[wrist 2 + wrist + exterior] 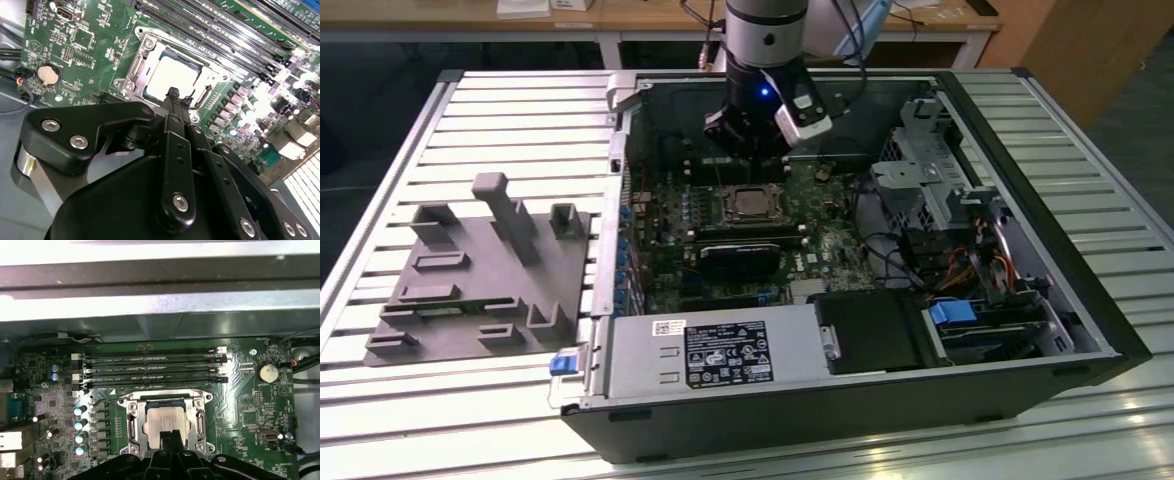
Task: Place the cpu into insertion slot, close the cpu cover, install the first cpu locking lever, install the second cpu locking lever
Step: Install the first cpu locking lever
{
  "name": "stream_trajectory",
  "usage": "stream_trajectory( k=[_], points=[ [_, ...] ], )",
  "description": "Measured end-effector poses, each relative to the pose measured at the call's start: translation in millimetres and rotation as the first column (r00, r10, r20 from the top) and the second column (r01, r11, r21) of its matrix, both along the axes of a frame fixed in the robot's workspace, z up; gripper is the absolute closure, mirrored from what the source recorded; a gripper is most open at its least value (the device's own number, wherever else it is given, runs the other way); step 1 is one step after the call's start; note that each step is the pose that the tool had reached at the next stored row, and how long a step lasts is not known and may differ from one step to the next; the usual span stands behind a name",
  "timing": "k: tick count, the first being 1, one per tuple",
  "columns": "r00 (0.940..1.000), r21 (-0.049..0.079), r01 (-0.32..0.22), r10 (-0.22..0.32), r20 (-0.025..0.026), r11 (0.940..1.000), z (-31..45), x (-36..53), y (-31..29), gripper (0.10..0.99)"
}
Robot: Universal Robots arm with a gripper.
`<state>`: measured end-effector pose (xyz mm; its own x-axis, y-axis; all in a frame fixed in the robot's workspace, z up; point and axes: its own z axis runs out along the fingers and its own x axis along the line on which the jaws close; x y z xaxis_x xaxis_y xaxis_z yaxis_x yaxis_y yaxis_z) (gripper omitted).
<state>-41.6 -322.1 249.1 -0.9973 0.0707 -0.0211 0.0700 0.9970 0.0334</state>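
Hovering over the cpu [164,420] edge, the gripper [170,436] has fingers together, apparently empty. The seated chip likely handles light, rigid, fragile; grip its edges only.

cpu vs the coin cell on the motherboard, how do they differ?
The cpu is square; the coin cell is round. The cpu is larger and sits inside a silvery metal frame; the coin cell sits bare near the edge of the motherboard. Both are silvery and lie flat.
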Motion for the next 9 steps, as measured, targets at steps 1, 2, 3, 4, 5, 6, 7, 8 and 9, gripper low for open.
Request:
stream_trajectory(
  k=[1, 2, 3, 4, 5, 6, 7, 8, 9],
  points=[
    [1.0, 0.0, 0.0, 0.0, -0.0001, 1.0, 1.8, 0.0, 0.0, 0.984],
    [1.0, 0.0, 0.0, 0.0, 0.0, 1.0, 3.3, 0.0, 0.0, 0.984],
    [1.0, 0.0, 0.0, 0.0, 0.0, 1.0, 4.9, 0.0, 0.0, 0.984],
    [1.0, 0.0, 0.0, 0.0, 0.0, 1.0, 6.3, 0.0, 0.0, 0.984],
    [1.0, 0.0, 0.0, 0.0, 0.0, 1.0, 7.3, 0.0, 0.0, 0.984],
    [1.0, 0.0, 0.0, 0.0, 0.0001, 1.0, 7.3, 0.0, 0.0, 0.984],
    [1.0, 0.0, 0.0, 0.0, 0.0001, 1.0, 7.3, 0.0, 0.0, 0.984],
    [1.0, 0.0, 0.0, 0.0, 0.0002, 1.0, 7.4, 0.0, 0.0, 0.984],
    [1.0, 0.0, 0.0, 0.0, 0.0002, 1.0, 7.4, 0.0, 0.0, 0.984]
  ],
)
